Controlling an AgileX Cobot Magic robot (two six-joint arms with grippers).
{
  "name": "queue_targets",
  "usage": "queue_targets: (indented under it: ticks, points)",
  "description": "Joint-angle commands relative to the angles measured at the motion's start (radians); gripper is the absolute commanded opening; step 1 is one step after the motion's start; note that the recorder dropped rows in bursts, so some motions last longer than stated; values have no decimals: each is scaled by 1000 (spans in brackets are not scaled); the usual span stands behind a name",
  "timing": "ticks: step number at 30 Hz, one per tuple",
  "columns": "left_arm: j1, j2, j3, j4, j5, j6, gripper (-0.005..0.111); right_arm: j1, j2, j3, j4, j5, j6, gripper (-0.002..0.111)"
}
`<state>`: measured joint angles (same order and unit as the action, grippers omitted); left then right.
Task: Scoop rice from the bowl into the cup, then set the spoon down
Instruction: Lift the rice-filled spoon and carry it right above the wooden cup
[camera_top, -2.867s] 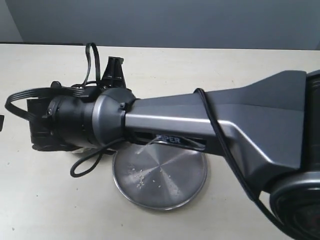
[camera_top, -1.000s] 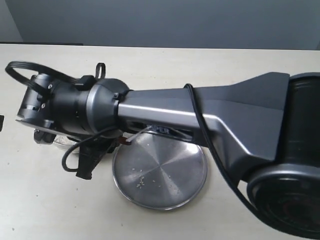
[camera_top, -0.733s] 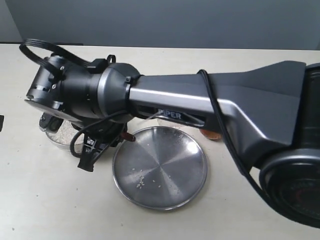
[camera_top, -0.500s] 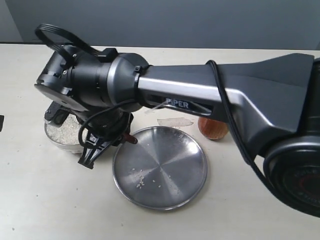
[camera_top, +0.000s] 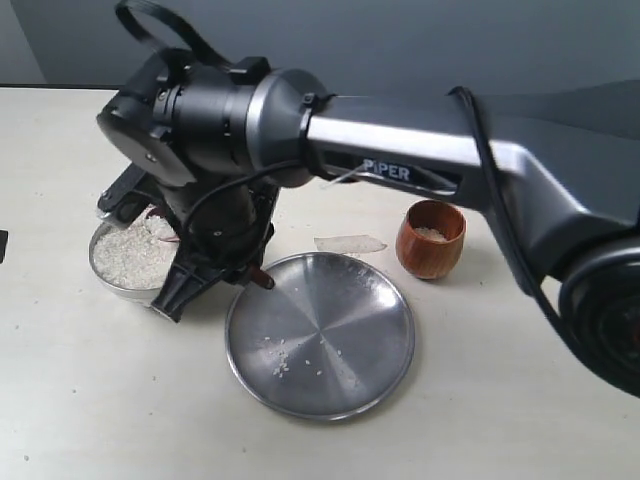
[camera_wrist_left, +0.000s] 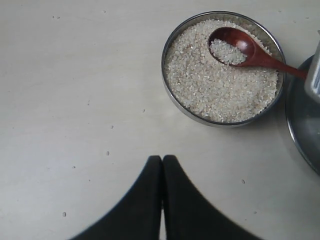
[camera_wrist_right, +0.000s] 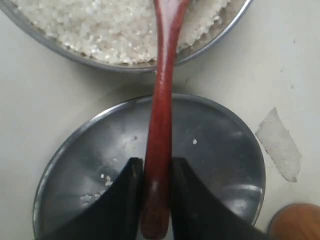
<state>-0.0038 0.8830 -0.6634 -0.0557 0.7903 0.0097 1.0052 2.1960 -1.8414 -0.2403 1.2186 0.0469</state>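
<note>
Exterior view: the arm (camera_top: 420, 170) hides most of the spoon (camera_wrist_right: 161, 120), pinched by the right hand (camera_wrist_right: 156, 162); left hand (camera_wrist_left: 162, 161) pressed together.

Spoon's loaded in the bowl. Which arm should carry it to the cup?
Right. The right gripper is shut on the spoon handle, its head lying in the bowl with rice in it, and the cup stands on that arm's side. The left gripper is shut and empty, apart from the bowl.
</note>
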Motion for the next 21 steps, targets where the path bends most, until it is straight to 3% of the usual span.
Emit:
queue_targets:
  ticks: [1,15,21]
  points:
    - [-9,2,-4,-3,-8,-1,0,-29,-48,-7,68,2,-27,-1]
    - [-9,2,-4,-3,-8,-1,0,-88,-166,-7,198,2,-83,-1]
    - [-9,2,-4,-3,-10,-1,0,-161,-311,126,188,2,-100,-1]
